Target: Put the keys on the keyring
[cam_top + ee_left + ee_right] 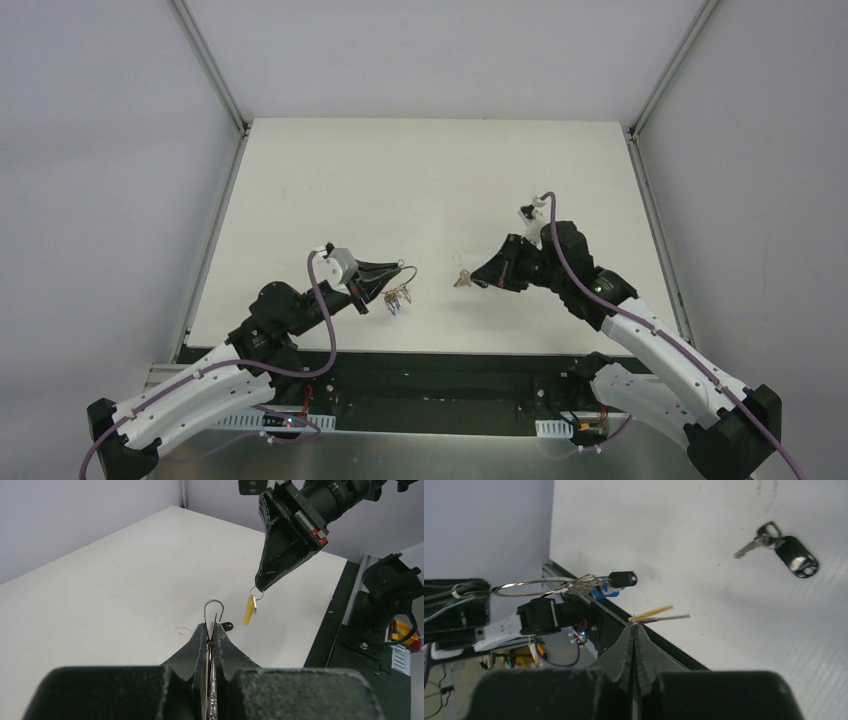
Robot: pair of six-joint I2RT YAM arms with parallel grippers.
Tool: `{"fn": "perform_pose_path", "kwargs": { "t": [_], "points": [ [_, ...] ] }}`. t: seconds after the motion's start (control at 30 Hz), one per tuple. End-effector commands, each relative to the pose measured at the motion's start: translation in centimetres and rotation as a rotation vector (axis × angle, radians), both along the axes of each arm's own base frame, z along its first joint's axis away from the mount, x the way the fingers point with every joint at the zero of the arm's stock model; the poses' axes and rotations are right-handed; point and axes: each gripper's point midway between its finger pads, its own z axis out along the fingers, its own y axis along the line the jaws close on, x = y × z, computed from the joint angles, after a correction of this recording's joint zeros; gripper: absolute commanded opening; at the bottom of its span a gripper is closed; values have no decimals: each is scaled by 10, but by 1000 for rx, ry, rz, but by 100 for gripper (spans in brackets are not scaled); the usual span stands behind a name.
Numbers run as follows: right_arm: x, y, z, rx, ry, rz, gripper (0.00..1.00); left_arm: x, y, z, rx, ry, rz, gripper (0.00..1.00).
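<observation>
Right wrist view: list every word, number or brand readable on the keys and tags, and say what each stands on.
No text can be read.
The black plastic piece on the table shows only glare.
The blue tags on the keyring and the yellow key are too small and blurred to tell.

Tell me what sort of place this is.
Likely a robot test cell: a white table walled by plain panels on metal posts, left arm and right arm mounted at its edge.
</observation>
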Motion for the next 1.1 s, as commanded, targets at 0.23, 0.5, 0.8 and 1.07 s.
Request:
{"fn": "perform_pose_path", "kwargs": {
  "t": [0.23,0.5,0.8,1.07],
  "points": [
    [-31,48,104,462,-199,321,0,-6,5,25,-75,-64,-5,0],
    [-46,70,123,601,-202,404,0,-9,6,31,-97,-85,-17,0],
    [-62,89,135,736,-179,495,0,-16,5,36,-108,-143,-45,0],
    [-71,96,138,791,-172,532,0,-25,3,45,-140,-198,-94,0]
  ]
}}
